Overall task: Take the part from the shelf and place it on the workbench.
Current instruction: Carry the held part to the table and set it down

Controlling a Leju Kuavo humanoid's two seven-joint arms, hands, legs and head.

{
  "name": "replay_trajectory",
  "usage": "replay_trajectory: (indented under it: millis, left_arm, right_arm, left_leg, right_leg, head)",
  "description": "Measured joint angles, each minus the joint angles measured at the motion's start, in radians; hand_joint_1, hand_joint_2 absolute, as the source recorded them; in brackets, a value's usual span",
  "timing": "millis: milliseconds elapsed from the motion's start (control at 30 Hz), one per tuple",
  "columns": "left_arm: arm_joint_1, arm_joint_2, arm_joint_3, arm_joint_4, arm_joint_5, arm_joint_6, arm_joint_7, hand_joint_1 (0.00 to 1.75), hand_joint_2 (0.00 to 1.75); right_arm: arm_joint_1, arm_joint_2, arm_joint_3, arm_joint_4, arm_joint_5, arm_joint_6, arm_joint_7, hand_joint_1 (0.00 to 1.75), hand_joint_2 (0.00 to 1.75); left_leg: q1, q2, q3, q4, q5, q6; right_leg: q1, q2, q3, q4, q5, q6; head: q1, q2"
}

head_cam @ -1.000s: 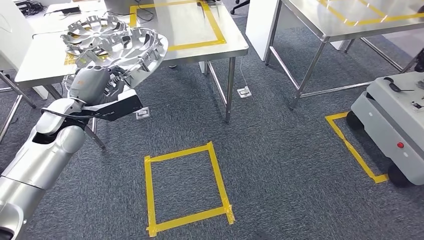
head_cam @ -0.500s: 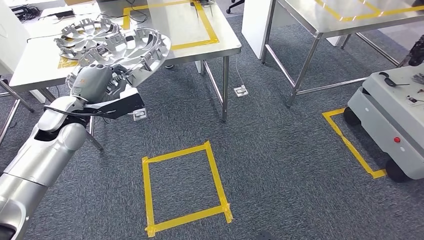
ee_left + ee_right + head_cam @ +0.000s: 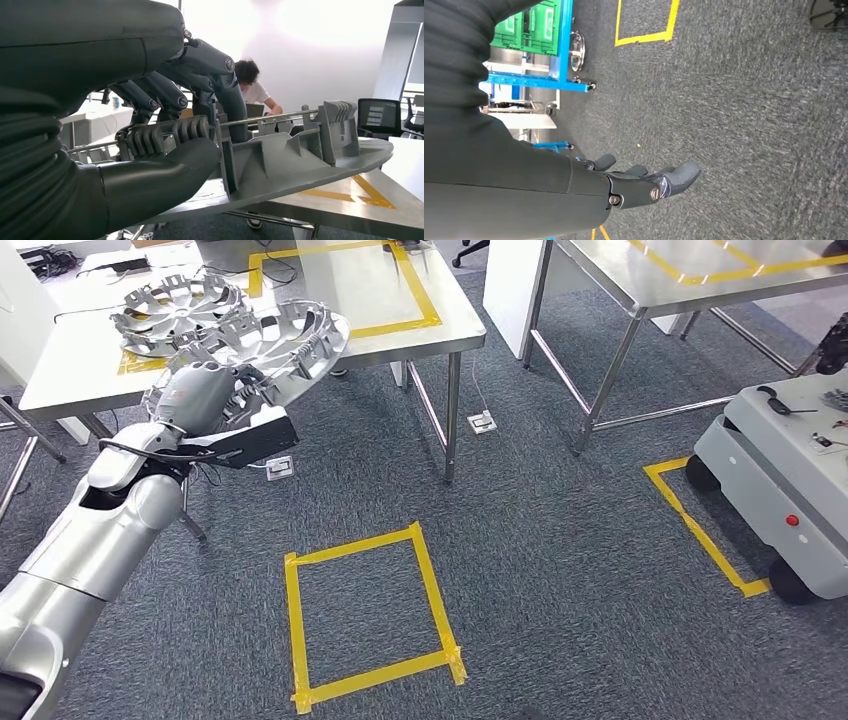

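The left hand point(image 3: 205, 400) wrapped its fingers point(image 3: 220, 85) tight round the wheel cover point(image 3: 285, 335), holding it over the counter point(image 3: 400, 300) edge to set it down there.

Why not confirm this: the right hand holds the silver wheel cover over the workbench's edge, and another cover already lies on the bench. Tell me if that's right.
Wrong hand. The left hand holds the silver wheel cover over the workbench edge, as the head view shows; its fingers grip it. Another cover does lie on the bench.
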Motion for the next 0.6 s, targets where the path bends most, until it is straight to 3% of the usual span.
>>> replay_trajectory:
  millis: [100, 167, 233, 267, 300, 333, 400, 467, 533, 600]
  left_arm:
    - [-0.002, 0.001, -0.004, 0.001, 0.006, -0.006, 0.002, 1.75, 1.75]
    - [-0.002, 0.003, -0.006, 0.001, 0.009, -0.007, 0.004, 1.75, 1.75]
    - [-0.001, 0.005, -0.007, 0.002, 0.009, -0.008, 0.005, 1.75, 1.75]
    - [0.001, 0.006, -0.009, 0.003, 0.009, -0.008, 0.005, 1.75, 1.75]
    - [0.001, 0.008, -0.01, 0.004, 0.01, -0.008, 0.005, 1.75, 1.75]
    - [0.001, 0.01, -0.011, 0.004, 0.01, -0.009, 0.005, 1.75, 1.75]
    - [0.001, 0.014, -0.012, 0.004, 0.013, -0.01, 0.005, 1.75, 1.75]
    - [0.001, 0.021, -0.014, 0.003, 0.015, -0.01, 0.005, 1.75, 1.75]
    - [0.001, 0.027, -0.015, 0.002, 0.016, -0.01, 0.005, 1.75, 1.75]
    - [0.0, 0.033, -0.016, 0.0, 0.016, -0.01, 0.004, 1.75, 1.75]
  right_arm:
    - [0.001, 0.0, 0.0, 0.0, 0.004, -0.001, 0.001, 0.0, 1.75]
    - [0.0, 0.0, 0.0, 0.0, 0.006, -0.001, 0.0, 0.0, 1.75]
    - [0.002, 0.0, 0.0, 0.0, 0.007, -0.001, 0.0, 0.0, 1.75]
    - [0.002, 0.0, 0.0, 0.0, 0.007, -0.001, 0.0, 0.0, 1.75]
    - [0.003, 0.0, 0.0, 0.0, 0.008, -0.001, 0.001, 0.0, 1.75]
    - [0.003, 0.0, 0.0, 0.0, 0.009, -0.001, 0.001, 0.0, 1.75]
    - [0.002, 0.0, 0.0, 0.0, 0.01, -0.001, 0.001, 0.0, 1.75]
    - [0.002, 0.0, 0.0, 0.0, 0.01, -0.001, 0.001, 0.0, 1.75]
    - [0.003, 0.0, 0.0, 0.0, 0.011, -0.001, 0.001, 0.0, 1.75]
    - [0.002, 0.0, 0.0, 0.0, 0.011, -0.001, 0.001, 0.0, 1.75]
  left_leg:
    - [0.008, 0.005, 0.013, -0.02, 0.009, 0.012]
    - [0.013, 0.01, 0.019, -0.029, 0.013, 0.018]
    - [0.014, 0.012, 0.017, -0.029, 0.013, 0.019]
    - [0.015, 0.012, 0.017, -0.027, 0.012, 0.018]
    - [0.018, 0.012, 0.016, -0.025, 0.01, 0.014]
    - [0.022, 0.012, 0.016, -0.021, 0.007, 0.009]
    - [0.028, 0.01, 0.013, -0.008, -0.003, -0.007]
    - [0.027, 0.008, 0.008, 0.001, -0.008, -0.024]
    - [0.027, 0.005, 0.008, -0.004, -0.006, -0.038]
    - [0.029, 0.018, 0.003, 0.006, -0.014, -0.047]
  right_leg:
    - [0.003, -0.005, -0.005, 0.016, -0.015, 0.011]
    - [0.002, -0.012, -0.045, 0.104, -0.066, 0.019]
    - [-0.003, -0.015, -0.107, 0.229, -0.12, 0.027]
    - [-0.006, -0.016, -0.124, 0.261, -0.125, 0.03]
    - [-0.009, -0.017, -0.121, 0.255, -0.11, 0.034]
    - [-0.012, -0.018, -0.099, 0.211, -0.08, 0.037]
    - [-0.017, -0.015, -0.031, 0.079, -0.026, 0.043]
    - [-0.017, -0.009, -0.001, 0.017, -0.012, 0.03]
    - [-0.013, -0.009, -0.004, 0.018, -0.013, 0.008]
    - [-0.013, -0.013, -0.001, 0.014, -0.01, -0.008]
  head:
    - [0.002, 0.0]
    - [0.004, 0.0]
    - [0.004, 0.0]
    - [0.004, 0.0]
    - [0.004, 0.0]
    - [0.004, 0.0]
    - [0.006, 0.0]
    - [0.006, 0.0]
    - [0.005, 0.0]
    - [0.004, 0.0]
